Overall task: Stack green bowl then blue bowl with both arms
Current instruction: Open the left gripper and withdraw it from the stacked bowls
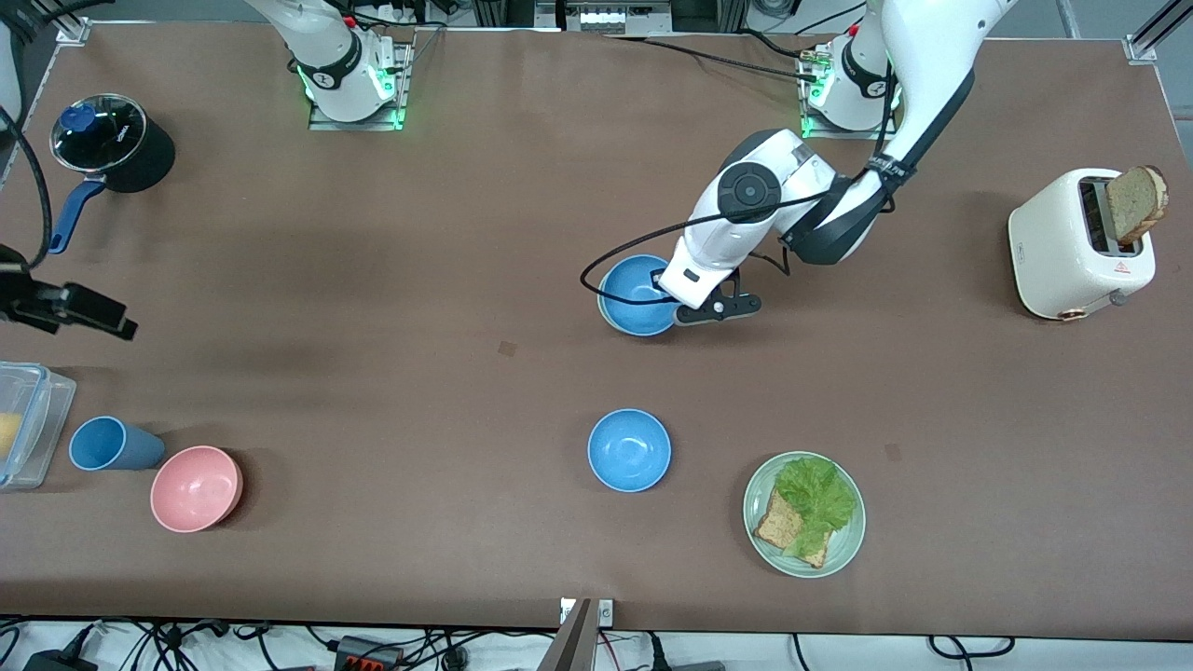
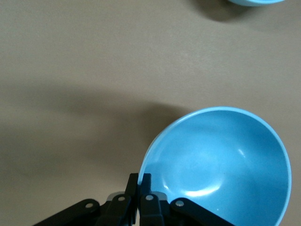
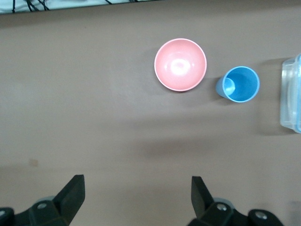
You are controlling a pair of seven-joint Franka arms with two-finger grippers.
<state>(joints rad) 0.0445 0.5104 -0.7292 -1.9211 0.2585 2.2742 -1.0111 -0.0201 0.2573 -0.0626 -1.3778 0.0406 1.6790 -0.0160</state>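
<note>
While the right arm moves at its end of the counter, its right tool spread wide, the left arm bends low mid-counter. Its left tool pinches the rim of the blue bowl, nested in the green bowl.

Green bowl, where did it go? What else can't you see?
- green bowl: front view, only a pale sliver shows under the blue bowl.
- left gripper: front view, its own wrist covers the grip.
- right gripper: front view's edge cuts off its arm.
- clear box: cut off by edges, contents unclear.
</note>
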